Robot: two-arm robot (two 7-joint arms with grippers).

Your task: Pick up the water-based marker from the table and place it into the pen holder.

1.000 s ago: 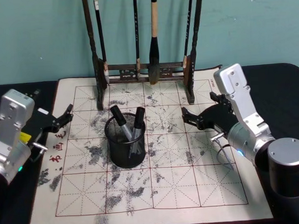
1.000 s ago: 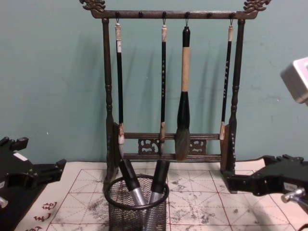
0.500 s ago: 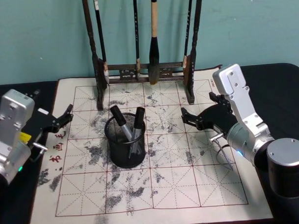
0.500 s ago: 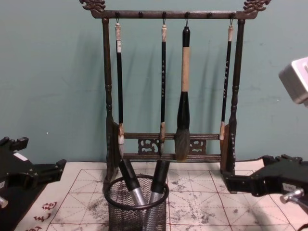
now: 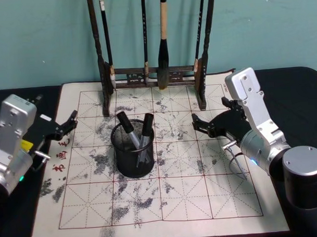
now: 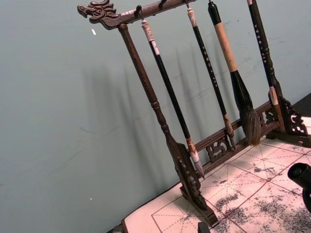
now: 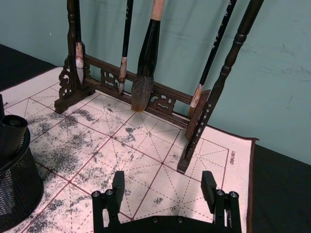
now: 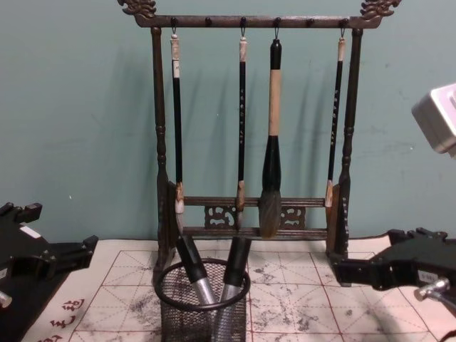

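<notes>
The black wire-mesh pen holder (image 5: 133, 157) (image 8: 202, 308) stands left of centre on the ink-stained felt mat of the table (image 5: 203, 195). Two markers with black caps and grey barrels lean inside it, one to the left (image 5: 125, 127) (image 8: 192, 265) and one to the right (image 5: 146, 128) (image 8: 235, 271). No marker lies on the mat. My right gripper (image 5: 209, 113) (image 7: 163, 188) hovers open and empty to the right of the holder, facing the brush rack. My left gripper (image 5: 66, 127) (image 8: 50, 239) sits open and empty at the mat's left edge.
A tall dark wooden brush rack (image 5: 153, 76) (image 8: 253, 221) with several hanging brushes stands along the mat's far edge, against a teal wall. A black cylinder (image 5: 305, 177) of my right arm sits at the front right. Bare mat lies in front of the holder.
My right gripper has drifted very slightly leftward. The holder, the markers and the left arm have not moved.
</notes>
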